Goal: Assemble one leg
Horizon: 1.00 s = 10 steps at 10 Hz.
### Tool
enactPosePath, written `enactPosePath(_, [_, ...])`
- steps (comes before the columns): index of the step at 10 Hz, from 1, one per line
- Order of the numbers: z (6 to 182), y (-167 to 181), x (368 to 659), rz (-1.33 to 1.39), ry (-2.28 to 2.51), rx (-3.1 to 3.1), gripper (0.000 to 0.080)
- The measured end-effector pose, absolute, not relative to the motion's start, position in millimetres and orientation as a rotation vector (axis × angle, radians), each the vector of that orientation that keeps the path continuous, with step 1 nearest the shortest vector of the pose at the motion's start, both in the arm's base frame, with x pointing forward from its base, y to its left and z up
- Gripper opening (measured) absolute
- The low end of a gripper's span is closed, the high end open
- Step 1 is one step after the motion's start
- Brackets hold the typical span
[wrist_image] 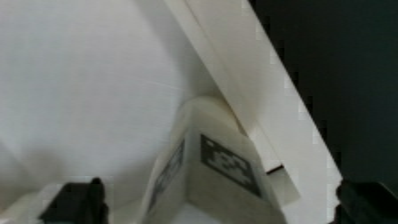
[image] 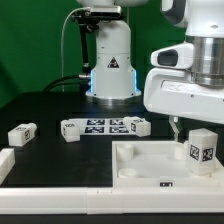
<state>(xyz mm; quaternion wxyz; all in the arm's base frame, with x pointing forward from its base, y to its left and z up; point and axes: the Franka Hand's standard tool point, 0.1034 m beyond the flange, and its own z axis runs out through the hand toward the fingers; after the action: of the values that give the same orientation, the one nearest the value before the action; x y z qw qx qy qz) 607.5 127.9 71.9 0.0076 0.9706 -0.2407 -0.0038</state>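
**Dark table, white tray, one leg upright between open fingers**

Dark tabletop (image: 45, 105) fills the exterior view, running back into a green background. The arm's base (image: 112, 60) stands at the upper middle of the frame, white with a lit bluish ring low on it. The arm's bulky white wrist (image: 190, 75) fills the upper right.

A large white tray (image: 140, 165) lies in the lower right, its raised rim closing off a shallow square floor. A white rail (image: 60, 195) runs along the bottom edge of the frame.

The marker board (image: 115, 126) lies flat in the middle of the frame, in front of the base, showing two rows of black-and-white tags. Two loose blocks lie on the table towards the exterior view's left: one (image: 70, 130) is just beside the board's end, the other (image: 22, 133) is farther out.

The leg (image: 202, 148) stands upright at the tray's far right side, under the wrist, its tag facing the camera. Whether it sits in a socket cannot be told.

In the wrist view the gripper (wrist_image: 222, 204) is spread wide. Its dark fingertips (wrist_image: 79, 203) sit well apart on either side of the leg (wrist_image: 210, 150). Neither fingertip touches the leg, so the gripper holds nothing.
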Motion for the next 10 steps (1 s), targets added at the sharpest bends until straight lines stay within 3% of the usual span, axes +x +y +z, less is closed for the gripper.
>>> enactPosePath(6, [75.7, 124.1, 610.9, -0.009, 0.426, 3.075, 0.0649])
enactPosePath(9, [74.7, 122.6, 610.3, -0.013, 0.480, 3.063, 0.0640])
enactPosePath(10, [74.6, 122.5, 610.2, -0.014, 0.479, 3.063, 0.0472])
